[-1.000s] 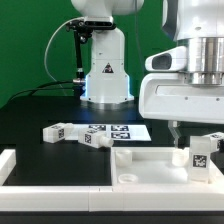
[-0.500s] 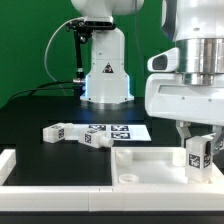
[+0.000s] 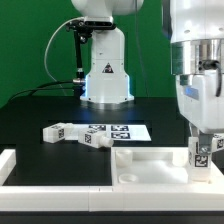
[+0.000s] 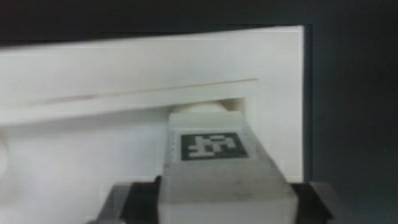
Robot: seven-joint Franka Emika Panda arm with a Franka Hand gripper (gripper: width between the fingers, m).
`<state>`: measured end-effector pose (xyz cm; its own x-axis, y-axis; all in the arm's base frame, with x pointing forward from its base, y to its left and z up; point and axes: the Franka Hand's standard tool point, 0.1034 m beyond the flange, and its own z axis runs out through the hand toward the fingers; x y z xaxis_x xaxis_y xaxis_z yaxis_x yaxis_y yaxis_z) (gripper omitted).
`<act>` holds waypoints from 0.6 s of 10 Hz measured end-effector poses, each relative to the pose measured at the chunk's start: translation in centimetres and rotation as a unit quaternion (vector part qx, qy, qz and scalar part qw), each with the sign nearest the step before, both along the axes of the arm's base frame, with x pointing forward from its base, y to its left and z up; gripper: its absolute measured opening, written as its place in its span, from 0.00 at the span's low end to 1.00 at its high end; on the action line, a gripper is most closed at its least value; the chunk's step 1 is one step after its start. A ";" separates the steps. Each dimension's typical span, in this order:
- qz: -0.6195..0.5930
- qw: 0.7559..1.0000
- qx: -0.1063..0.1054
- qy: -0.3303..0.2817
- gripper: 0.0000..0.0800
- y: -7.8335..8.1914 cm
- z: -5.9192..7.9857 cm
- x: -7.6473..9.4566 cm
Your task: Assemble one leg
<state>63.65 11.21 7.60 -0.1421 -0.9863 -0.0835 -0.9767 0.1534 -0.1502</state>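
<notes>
Overhead, jaws clamp a leg above the black table; green backdrop.

white leg, seemingly black-and-white tag

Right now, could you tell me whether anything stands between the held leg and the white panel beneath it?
Nothing visible does. The gripper holds the leg upright over the large white panel, and the wrist view shows only the panel and its round sockets around the leg.

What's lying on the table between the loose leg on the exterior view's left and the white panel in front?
In the exterior view, a second loose leg lies between the leftmost leg and the white panel, beside the marker board.
</notes>
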 end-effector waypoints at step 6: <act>0.272 0.961 -0.051 -0.018 0.79 -0.6 0.2 0.2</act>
<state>63.88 10.62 7.78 0.3986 -0.9169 0.0221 -0.9018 -0.3962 -0.1725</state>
